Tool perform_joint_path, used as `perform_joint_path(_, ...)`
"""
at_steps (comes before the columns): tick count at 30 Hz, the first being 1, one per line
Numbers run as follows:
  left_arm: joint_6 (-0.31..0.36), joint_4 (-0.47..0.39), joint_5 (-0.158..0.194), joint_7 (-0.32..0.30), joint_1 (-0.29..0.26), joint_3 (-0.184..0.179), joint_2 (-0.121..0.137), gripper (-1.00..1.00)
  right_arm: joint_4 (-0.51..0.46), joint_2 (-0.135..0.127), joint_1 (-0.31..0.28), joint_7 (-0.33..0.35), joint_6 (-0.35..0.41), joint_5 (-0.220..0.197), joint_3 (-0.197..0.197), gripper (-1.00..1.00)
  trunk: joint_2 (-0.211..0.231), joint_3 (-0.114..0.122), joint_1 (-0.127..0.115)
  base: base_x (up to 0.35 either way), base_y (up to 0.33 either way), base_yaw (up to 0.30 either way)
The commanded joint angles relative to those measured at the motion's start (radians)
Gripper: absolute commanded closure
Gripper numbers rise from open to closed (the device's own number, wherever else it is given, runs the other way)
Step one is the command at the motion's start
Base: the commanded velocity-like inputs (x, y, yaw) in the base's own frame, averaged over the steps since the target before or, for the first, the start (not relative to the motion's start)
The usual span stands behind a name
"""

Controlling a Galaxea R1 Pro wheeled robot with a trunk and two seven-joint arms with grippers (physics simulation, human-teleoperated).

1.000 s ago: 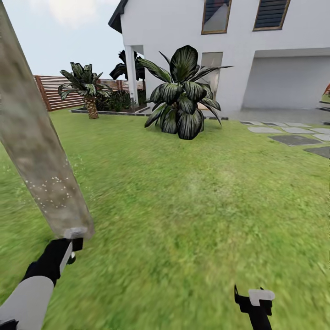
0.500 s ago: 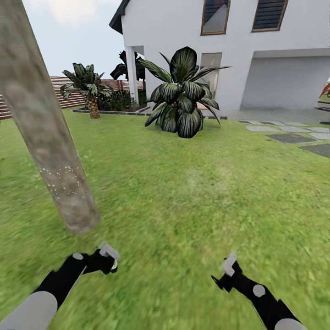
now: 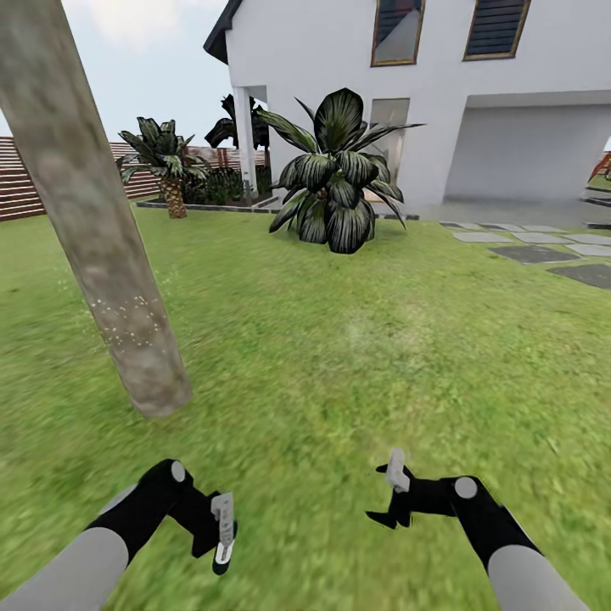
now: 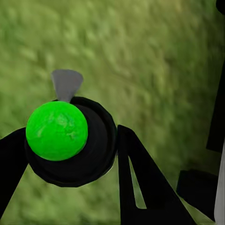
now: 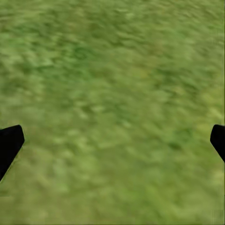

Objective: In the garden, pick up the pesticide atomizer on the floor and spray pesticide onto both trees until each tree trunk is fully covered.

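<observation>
We're out on the grass [image 3: 356, 356] and our left gripper [image 3: 222, 533] hangs low over it, closed on the pesticide atomizer [image 4: 70, 140]. From the left wrist we see its black round body wedged between the dark fingers [image 4: 140, 183], a bright green ball on top and a small grey nozzle beyond it. Ahead on our left stands the tree trunk [image 3: 102, 229], thick and pale grey-tan, leaning in our head view, with a band of tiny white specks [image 3: 127, 321] low on its bark. Our right gripper [image 3: 392, 501] hovers over the lawn, open and empty, its finger tips [image 5: 10, 143] wide apart. Farther off we see a dark broad-leaved shrub [image 3: 338, 174], a small palm [image 3: 165, 161], the slatted fence [image 3: 21, 182], stepping stones [image 3: 535, 253] and the white house [image 3: 356, 51].
</observation>
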Motion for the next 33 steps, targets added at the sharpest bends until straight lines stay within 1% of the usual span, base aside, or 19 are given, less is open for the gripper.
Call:
perform_joint_path(1,0.01,-0.002,0.002,-0.003,0.0,-0.004,0.0,1.0,0.0,0.014,-0.001,0.004,-0.005,0.009,-0.005,-1.0,0.0,-0.001,0.0,-0.005,0.0,0.0)
perform_joint_path(2,0.01,-0.002,0.001,-0.003,0.0,-0.004,-0.006,1.0,0.001,0.028,-0.001,0.005,-0.005,0.009,-0.005,1.0,0.0,-0.001,0.0,-0.003,0.0,0.0)
perform_joint_path(3,0.01,-0.002,0.0,-0.003,0.0,-0.004,-0.012,1.0,0.001,0.042,-0.001,0.005,-0.005,0.009,-0.005,1.0,0.0,-0.001,0.0,-0.001,0.0,0.0)
perform_joint_path(4,0.009,-0.002,-0.001,-0.002,0.0,-0.004,-0.018,1.0,0.0,0.057,-0.001,0.005,-0.005,0.01,0.005,1.0,0.0,-0.001,0.0,0.0,0.0,0.0)
perform_joint_path(5,0.009,-0.002,-0.001,-0.002,0.0,-0.004,-0.02,1.0,0.0,0.065,-0.001,0.005,-0.005,0.01,0.02,1.0,0.0,-0.001,0.0,0.0,0.0,0.0)
perform_joint_path(7,0.008,-0.002,0.0,-0.001,0.0,-0.004,-0.028,1.0,-0.001,0.08,-0.001,0.004,-0.004,0.009,0.102,1.0,0.0,-0.001,0.0,0.0,0.0,0.0)
perform_joint_path(8,0.008,-0.002,-0.001,0.0,0.0,-0.005,-0.038,1.0,-0.003,0.083,-0.001,0.001,-0.004,0.007,0.133,1.0,0.0,-0.001,0.0,0.0,0.0,0.0)
perform_joint_path(9,0.008,-0.002,-0.002,0.001,0.0,-0.005,-0.048,1.0,-0.005,0.086,-0.001,0.0,-0.003,0.005,0.15,1.0,0.0,-0.001,0.0,0.0,0.0,0.0)
perform_joint_path(10,0.008,-0.002,-0.002,0.002,0.0,-0.005,-0.056,1.0,-0.006,0.09,-0.001,-0.001,-0.003,0.004,0.159,1.0,0.0,-0.001,0.0,0.0,0.0,0.0)
perform_joint_path(13,0.008,-0.002,-0.002,0.004,0.0,-0.007,-0.079,1.0,-0.009,0.132,-0.001,-0.003,-0.002,0.005,0.168,1.0,0.0,-0.001,0.0,0.0,0.0,0.0)
perform_joint_path(15,0.007,-0.002,-0.005,0.005,0.0,-0.007,-0.098,1.0,-0.009,0.152,-0.001,-0.002,-0.002,0.006,0.169,1.0,0.0,-0.001,0.0,0.0,0.0,0.0)
perform_joint_path(16,0.007,-0.002,-0.017,0.004,0.0,-0.007,-0.107,1.0,-0.009,0.158,-0.001,-0.002,-0.002,0.006,0.17,1.0,0.0,-0.001,0.0,0.0,0.0,0.0)
perform_joint_path(19,0.008,-0.002,-0.072,0.005,0.0,-0.006,-0.131,1.0,-0.011,0.175,-0.001,0.001,-0.002,0.007,0.172,1.0,0.0,-0.001,0.0,0.0,0.0,0.0)
perform_joint_path(23,0.008,-0.002,-0.087,0.005,0.0,-0.006,-0.152,1.0,-0.011,0.189,-0.001,0.002,-0.002,0.006,0.173,1.0,0.0,-0.001,0.0,0.0,0.0,0.0)
perform_joint_path(27,0.008,-0.003,-0.087,0.009,-0.001,-0.005,-0.159,1.0,-0.01,0.207,-0.001,0.004,-0.002,0.005,0.173,1.0,0.0,-0.001,0.0,0.0,0.0,0.0)
perform_joint_path(31,0.007,-0.003,-0.082,0.046,-0.002,-0.004,-0.166,1.0,-0.01,0.213,-0.001,0.005,-0.003,0.004,0.174,1.0,0.0,-0.001,0.0,0.0,0.0,0.0)
perform_joint_path(33,0.007,-0.004,-0.077,0.052,-0.003,-0.002,-0.166,1.0,-0.009,0.215,-0.001,0.005,-0.003,0.004,0.175,1.0,0.0,-0.001,0.0,0.0,0.0,0.0)
